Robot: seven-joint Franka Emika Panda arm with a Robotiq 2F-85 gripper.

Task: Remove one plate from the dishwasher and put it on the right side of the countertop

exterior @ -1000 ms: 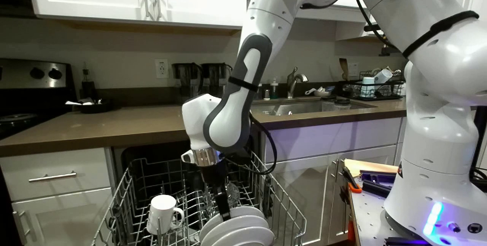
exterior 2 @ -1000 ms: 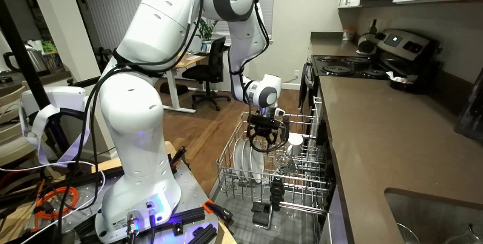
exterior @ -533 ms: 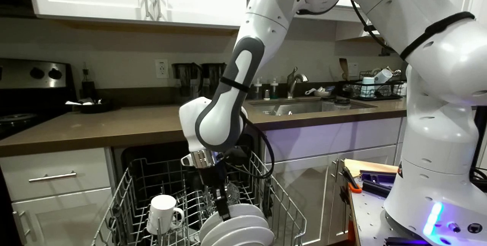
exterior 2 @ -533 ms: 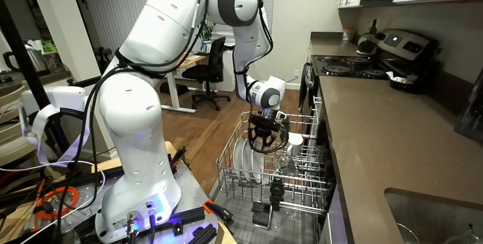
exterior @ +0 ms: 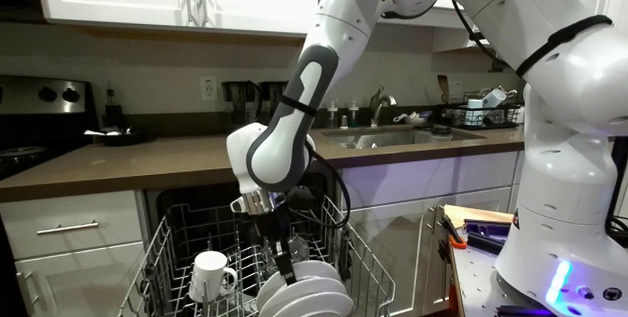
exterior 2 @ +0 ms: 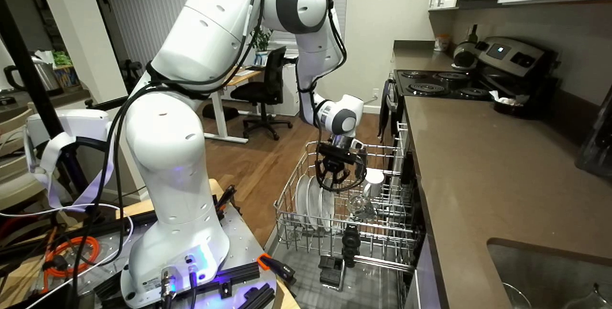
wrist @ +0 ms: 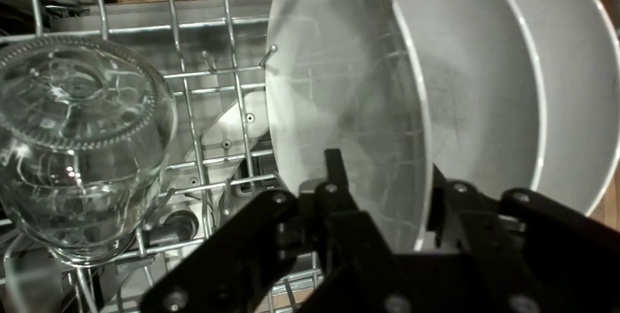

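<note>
Holds black fingers pointing down, lower centre of the wrist view, partly closed across the rim of a white plate: one finger over its face, one behind it, a clear gap between. By the look of it, not gripping yet; impossible to tell of any touch. White plate on edge in the rack of the dishwasher, low centre of an exterior view. Probably aims at the rim because of this upright stacking: only the upper edge within easy reach, with more plates close behind at upper right, and a narrow slot for the far finger. Presumably racked on edge to drain; likewise a jar turned upside down at left of the wrist view, and a mug, apparently upturned, lower left of an exterior view. Delivery to the bench, middle of an exterior view, not yet begun.

White plate round, shallow and glossy, ceramic-looking, with faint grey reflections and a thin bright rim; light scuffs on the next plate along. Jar of clear glass with a ribbed ring round its base. Rack of thin pale wire in a square grid. Fingers dull black, straight-edged. Bench long, smooth and brown, with a darker front edge.
</note>
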